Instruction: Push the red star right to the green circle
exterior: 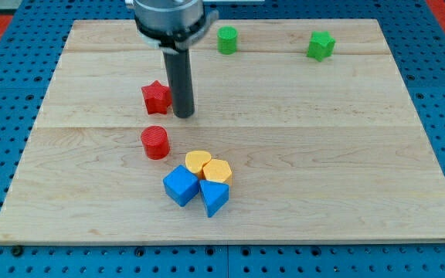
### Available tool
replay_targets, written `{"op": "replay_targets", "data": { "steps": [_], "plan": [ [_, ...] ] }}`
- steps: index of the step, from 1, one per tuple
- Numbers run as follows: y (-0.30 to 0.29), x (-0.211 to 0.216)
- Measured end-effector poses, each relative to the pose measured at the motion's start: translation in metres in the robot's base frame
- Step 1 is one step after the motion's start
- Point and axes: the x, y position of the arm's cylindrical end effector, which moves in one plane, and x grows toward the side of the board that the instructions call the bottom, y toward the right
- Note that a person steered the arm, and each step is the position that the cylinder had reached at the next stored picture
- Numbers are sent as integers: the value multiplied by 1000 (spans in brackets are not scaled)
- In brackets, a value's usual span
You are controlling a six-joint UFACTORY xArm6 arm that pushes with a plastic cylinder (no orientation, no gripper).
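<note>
The red star (pixel 155 97) lies left of the board's middle. My tip (pixel 183 115) stands just to the star's right, close beside it; I cannot tell if it touches. The green circle (pixel 227 39) sits near the view's top edge, up and to the right of the star. The rod rises from the tip to the arm's dark body at the view's top.
A green star (pixel 321 45) sits at the top right. A red cylinder (pixel 155 143) lies just below the red star. A cluster of two yellow blocks (pixel 208 166), a blue cube (pixel 181 186) and a blue triangular block (pixel 215 198) lies lower middle. The wooden board (pixel 346 154) rests on a blue pegboard.
</note>
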Motion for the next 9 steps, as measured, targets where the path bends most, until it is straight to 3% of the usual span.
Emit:
{"op": "replay_targets", "data": {
  "steps": [1,2,3,4,9],
  "plan": [
    [-27,33],
    [-15,74],
    [-26,56],
    [-85,23],
    [-72,-30]
  ]
}}
